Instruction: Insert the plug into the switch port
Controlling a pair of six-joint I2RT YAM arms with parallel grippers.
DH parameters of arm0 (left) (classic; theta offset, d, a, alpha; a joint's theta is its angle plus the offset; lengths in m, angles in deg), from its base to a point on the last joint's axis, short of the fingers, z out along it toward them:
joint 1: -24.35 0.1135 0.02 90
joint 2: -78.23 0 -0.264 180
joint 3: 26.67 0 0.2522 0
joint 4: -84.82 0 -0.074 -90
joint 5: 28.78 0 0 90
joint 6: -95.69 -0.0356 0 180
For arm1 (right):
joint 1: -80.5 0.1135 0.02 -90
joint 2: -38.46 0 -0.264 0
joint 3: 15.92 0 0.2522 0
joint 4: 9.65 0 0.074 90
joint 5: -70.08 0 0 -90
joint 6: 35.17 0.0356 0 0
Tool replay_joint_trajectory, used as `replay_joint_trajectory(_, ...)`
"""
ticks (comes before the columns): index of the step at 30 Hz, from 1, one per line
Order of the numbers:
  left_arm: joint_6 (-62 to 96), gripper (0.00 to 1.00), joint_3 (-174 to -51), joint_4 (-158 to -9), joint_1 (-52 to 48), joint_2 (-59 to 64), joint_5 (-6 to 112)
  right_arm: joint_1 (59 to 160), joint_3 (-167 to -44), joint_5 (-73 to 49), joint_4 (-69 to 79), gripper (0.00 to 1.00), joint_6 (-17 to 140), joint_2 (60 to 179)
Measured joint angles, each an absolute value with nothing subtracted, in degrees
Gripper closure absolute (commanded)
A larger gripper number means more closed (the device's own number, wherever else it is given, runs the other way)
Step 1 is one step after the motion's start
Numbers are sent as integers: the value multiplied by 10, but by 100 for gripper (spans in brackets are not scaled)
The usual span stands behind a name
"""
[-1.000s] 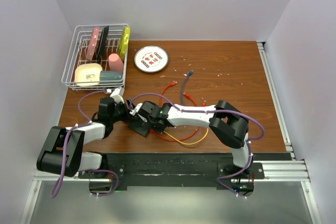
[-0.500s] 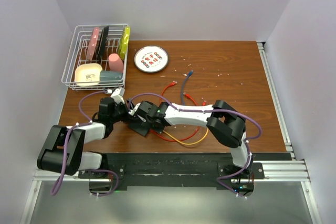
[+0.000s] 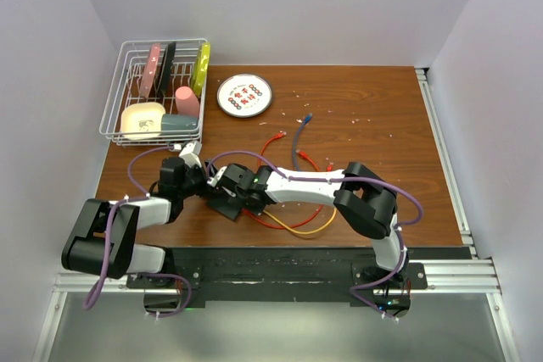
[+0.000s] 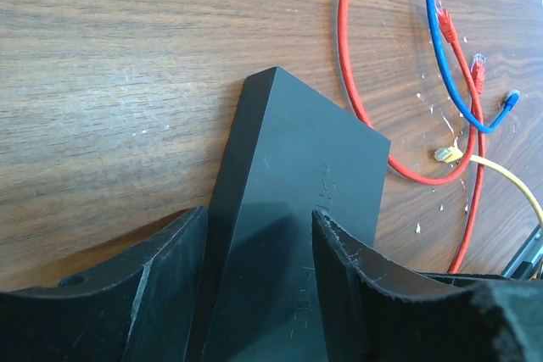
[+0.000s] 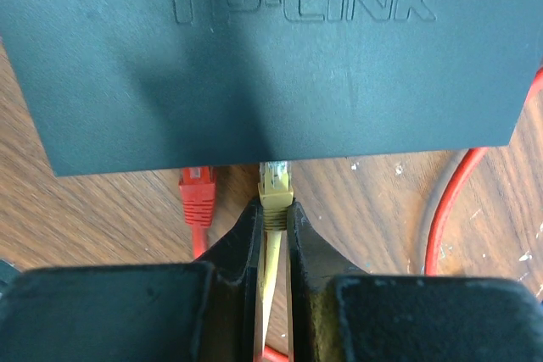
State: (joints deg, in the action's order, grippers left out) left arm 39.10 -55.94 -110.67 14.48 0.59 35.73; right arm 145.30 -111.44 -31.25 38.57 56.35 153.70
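Note:
The switch (image 4: pixel 314 158), a flat black box, sits between my left gripper's (image 4: pixel 259 218) fingers, which are still closing around it. In the right wrist view the switch (image 5: pixel 271 57) fills the top, its lettered face towards the camera. My right gripper (image 5: pixel 273 209) is shut on the yellow plug (image 5: pixel 276 182). The plug's clear tip is at the switch's near edge and partly hidden under it. A red plug (image 5: pixel 197 192) sits at the same edge just to the left. From above, both grippers meet at the switch (image 3: pixel 226 203) near the table's front left.
A wire dish rack (image 3: pixel 157 91) with cups and utensils stands at the back left, a round white plate (image 3: pixel 244 95) beside it. Red and blue cables (image 3: pixel 297 137) lie mid-table, and a yellow cable (image 3: pixel 301 228) loops near the front edge. A loose yellow plug (image 4: pixel 447 154) lies right of the switch.
My right gripper has stayed in place, still holding the yellow plug at the switch. The left gripper stays around the switch, with its jaws a little narrower.

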Motion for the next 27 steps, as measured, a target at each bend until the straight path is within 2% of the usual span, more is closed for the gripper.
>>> replay_joint_trajectory(27,396,62,-550,-1157,150,-25,341,1454,-1122,-309,383,100,562,1540)
